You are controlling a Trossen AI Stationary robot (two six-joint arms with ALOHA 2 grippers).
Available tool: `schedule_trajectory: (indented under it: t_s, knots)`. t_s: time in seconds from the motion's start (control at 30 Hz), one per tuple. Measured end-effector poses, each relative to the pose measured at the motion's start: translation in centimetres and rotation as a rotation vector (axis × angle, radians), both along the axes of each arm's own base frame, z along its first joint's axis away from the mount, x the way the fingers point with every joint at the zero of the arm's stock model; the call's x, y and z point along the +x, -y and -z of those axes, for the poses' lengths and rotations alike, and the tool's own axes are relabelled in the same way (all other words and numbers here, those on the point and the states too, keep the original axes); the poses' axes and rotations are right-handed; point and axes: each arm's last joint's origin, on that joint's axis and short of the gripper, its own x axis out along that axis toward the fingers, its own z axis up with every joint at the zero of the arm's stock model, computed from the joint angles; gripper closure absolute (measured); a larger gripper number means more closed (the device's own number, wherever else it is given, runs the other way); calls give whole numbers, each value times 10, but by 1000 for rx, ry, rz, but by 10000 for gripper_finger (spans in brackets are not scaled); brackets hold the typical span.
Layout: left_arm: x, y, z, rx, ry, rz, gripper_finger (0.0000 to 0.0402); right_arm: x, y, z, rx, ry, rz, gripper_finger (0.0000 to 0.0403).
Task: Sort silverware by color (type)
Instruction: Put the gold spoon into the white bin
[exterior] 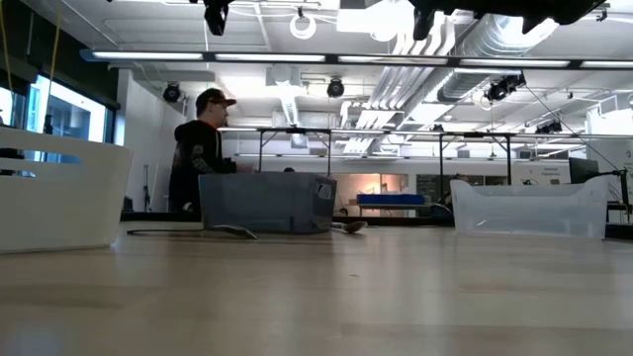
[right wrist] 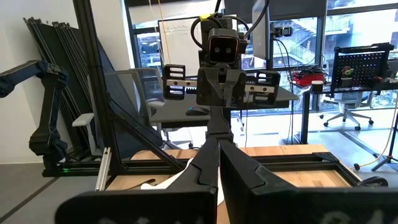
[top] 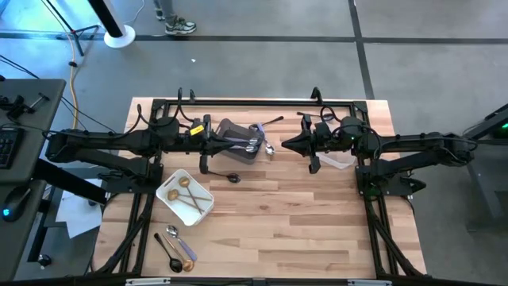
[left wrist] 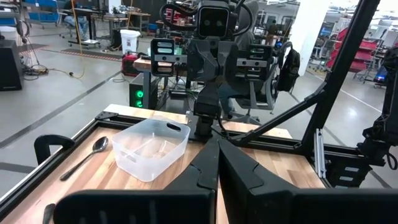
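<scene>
Black spoon near front edge, long axis diagonal.

A wooden surface carries a white tray near its left edge, a grey bin toward the back, and a clear tub to the right of the bin, well apart from it. In the low view a person in a dark top and cap stands behind the bin. On the floor beyond the surface are a white round base and a yellow cable
</scene>
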Motion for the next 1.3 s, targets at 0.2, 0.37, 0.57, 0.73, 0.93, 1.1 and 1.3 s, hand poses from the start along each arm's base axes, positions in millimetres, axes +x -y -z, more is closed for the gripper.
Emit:
schedule_trajectory:
  t_s: [0.2, 0.37, 0.57, 0.73, 0.93, 1.1, 1.3]
  knots:
    - [0, 0, 0, -80, 4, -4, 402, 0, 0, 0, 0, 0, 0, 402]
    - [0, 12, 1, -98, -50, 102, 402, 0, 0, 0, 0, 0, 0, 402]
    - [-11, 57, -14, 4, -378, 174, 402, 0, 0, 0, 0, 0, 2, 402]
    - [-26, 100, -25, 26, -631, 263, 401, 0, 0, 0, 0, 0, 2, 402]
    - [-39, 152, -1, 10, -878, 360, 402, 0, 0, 2, 2, -16, 2, 402]
    - [-44, 193, 27, 55, -1021, 394, 400, 0, 1, 6, 8, -60, 4, 402]
    - [-51, 237, 69, 143, -1170, 408, 375, 1, 1, 10, 15, -105, 15, 402]
